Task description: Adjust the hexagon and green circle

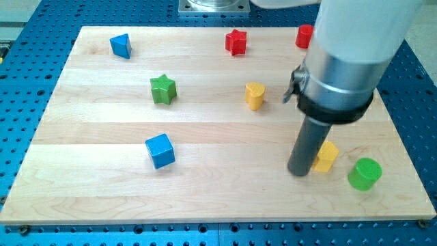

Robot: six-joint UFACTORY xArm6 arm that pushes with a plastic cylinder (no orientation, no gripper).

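The yellow hexagon (pixel 327 156) lies near the board's right side, partly hidden behind my rod. My tip (pixel 300 171) rests on the board touching or just left of the hexagon. The green circle (pixel 364 173), a short cylinder, stands to the right of the hexagon, a small gap apart, close to the board's right edge.
A yellow heart-shaped block (pixel 255 95) sits above and left of the tip. A blue cube (pixel 160 150), a green star (pixel 163 89), a blue triangular block (pixel 121 46), a red star (pixel 236 42) and a partly hidden red block (pixel 304 35) lie on the wooden board (pixel 102 184).
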